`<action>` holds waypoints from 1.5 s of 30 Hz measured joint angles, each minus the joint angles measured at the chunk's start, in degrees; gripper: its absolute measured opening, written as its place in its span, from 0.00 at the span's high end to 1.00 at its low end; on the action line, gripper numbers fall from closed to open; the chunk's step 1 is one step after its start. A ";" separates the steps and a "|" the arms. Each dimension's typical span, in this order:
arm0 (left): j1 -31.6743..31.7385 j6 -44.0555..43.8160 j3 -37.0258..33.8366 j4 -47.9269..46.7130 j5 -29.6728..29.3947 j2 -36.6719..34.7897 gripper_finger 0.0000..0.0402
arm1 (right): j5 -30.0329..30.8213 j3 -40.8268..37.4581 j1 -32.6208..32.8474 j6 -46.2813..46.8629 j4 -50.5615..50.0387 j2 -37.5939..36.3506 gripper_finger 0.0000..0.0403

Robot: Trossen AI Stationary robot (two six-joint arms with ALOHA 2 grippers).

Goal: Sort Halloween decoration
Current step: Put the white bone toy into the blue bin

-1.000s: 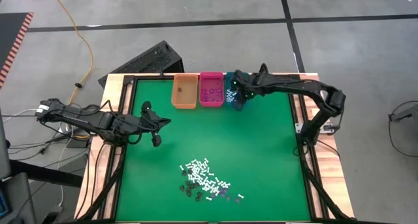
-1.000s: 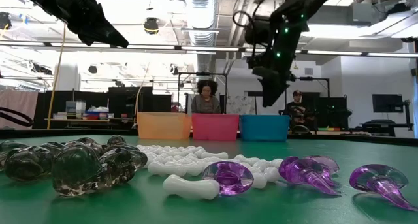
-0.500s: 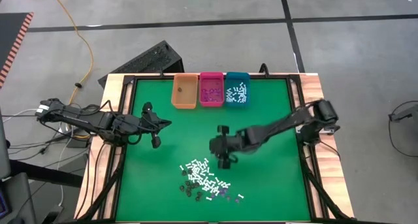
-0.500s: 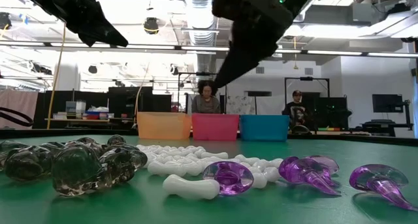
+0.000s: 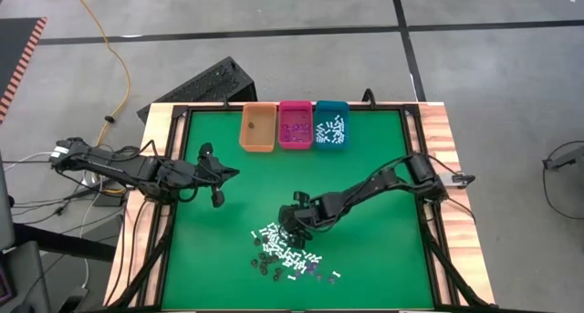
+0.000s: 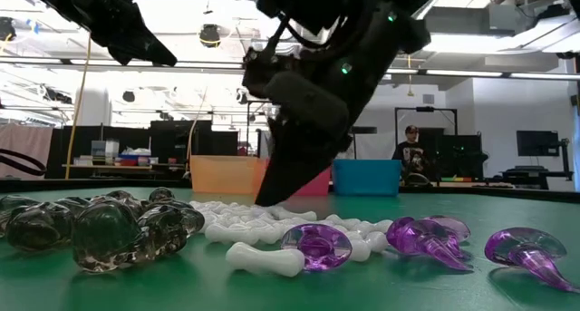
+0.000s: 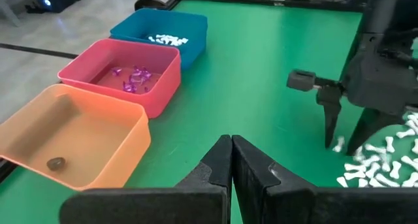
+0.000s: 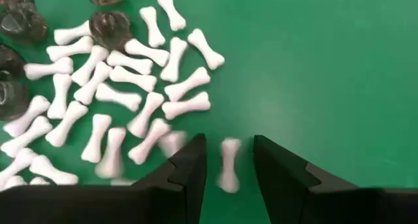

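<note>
Two open fingers of my right gripper (image 8: 225, 168) straddle one white bone (image 8: 228, 164) beside the bone pile (image 5: 285, 249); my left gripper (image 7: 231, 160), shut, waits near the orange bin (image 5: 257, 129).

You are looking at a robotics lab or open workshop hall. The green-topped table (image 5: 365, 213) sits in a black metal frame on a bare grey concrete floor (image 5: 493, 85) marked with dark tape lines, and a yellow cable (image 5: 114, 62) trails across it. Beyond the table you see exposed ceiling ducts (image 6: 276, 12), strip lighting, workbenches with monitors (image 6: 535, 143) and a person (image 6: 410, 148) seated at a bench.
</note>
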 joint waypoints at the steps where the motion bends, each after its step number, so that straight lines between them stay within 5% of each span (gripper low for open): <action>1: 0.00 -0.15 0.00 -0.14 -0.02 0.00 1.00 | -0.64 0.53 0.00 0.27 0.02 0.50 0.62; 12: 0.00 -0.60 0.00 -0.91 -0.04 0.00 1.00 | 0.70 1.26 0.56 5.26 -6.42 0.57 0.69; 20: 0.00 -0.44 0.00 -1.16 -0.11 0.00 1.00 | 1.97 0.99 1.19 -1.40 -7.80 -0.64 0.73; 35: 0.00 -0.48 0.00 -1.25 -0.15 0.02 1.00 | -8.58 0.93 2.77 -15.83 -13.33 -7.44 0.73; 45: 0.00 -0.51 0.00 -1.25 -0.13 0.02 1.00 | -5.54 0.93 4.55 -17.67 -11.71 -4.87 0.70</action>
